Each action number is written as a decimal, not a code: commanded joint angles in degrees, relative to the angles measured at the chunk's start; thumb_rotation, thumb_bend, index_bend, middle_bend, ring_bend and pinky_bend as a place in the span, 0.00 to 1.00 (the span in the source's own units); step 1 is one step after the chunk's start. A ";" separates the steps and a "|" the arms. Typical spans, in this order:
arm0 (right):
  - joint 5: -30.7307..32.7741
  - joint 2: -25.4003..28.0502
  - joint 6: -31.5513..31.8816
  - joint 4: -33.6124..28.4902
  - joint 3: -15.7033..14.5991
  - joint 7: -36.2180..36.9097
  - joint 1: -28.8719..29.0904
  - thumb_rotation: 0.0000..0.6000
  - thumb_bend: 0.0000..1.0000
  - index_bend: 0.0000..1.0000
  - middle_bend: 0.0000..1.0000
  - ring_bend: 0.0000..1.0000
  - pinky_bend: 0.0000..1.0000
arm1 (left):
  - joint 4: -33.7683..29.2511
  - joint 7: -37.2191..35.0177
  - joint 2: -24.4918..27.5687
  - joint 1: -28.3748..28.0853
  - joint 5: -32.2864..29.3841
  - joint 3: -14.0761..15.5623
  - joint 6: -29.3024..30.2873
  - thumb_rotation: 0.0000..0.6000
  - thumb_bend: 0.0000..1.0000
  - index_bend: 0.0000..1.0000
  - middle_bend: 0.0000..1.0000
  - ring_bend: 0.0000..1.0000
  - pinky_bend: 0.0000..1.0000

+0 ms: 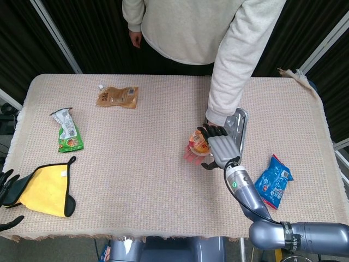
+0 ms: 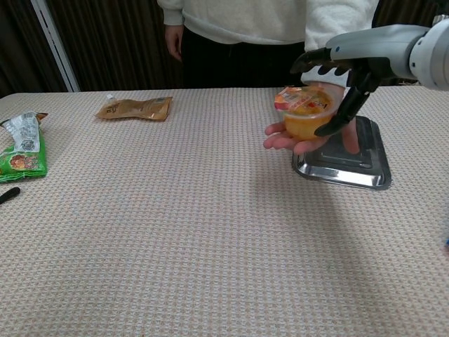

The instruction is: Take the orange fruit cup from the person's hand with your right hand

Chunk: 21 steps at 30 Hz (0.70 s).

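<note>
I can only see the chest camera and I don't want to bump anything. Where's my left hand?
Observer: In the head view the left hand is at the near-left corner, holding nothing, beside a yellow cloth.
Operator: Anything by my right arm?
Observer: A blue packet lies just to its right.
Operator: Is my right hand on the cup?
Observer: From above, the right hand covers the cup's right half, with its fingers reaching over the far rim.
</note>
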 commanded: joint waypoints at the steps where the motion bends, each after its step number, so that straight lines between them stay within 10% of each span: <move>1: 0.45 -1.16 0.36 1.71 -0.57 -0.77 0.90 1.00 0.13 0.07 0.00 0.00 0.02 | -0.05 -0.07 0.05 -0.02 0.01 0.02 -0.02 1.00 0.00 0.01 0.00 0.00 0.00; 12: 1.82 -4.61 1.15 6.20 -0.68 -1.42 2.97 1.00 0.17 0.15 0.06 0.01 0.05 | -0.10 -0.22 0.12 -0.06 0.06 0.08 -0.09 1.00 0.00 0.01 0.00 0.00 0.00; 21: -2.08 -7.85 4.81 8.79 -1.12 -0.35 2.66 1.00 0.24 0.54 0.51 0.44 0.50 | -0.11 -0.67 0.21 -0.11 0.09 0.15 -0.14 1.00 0.00 0.01 0.00 0.00 0.00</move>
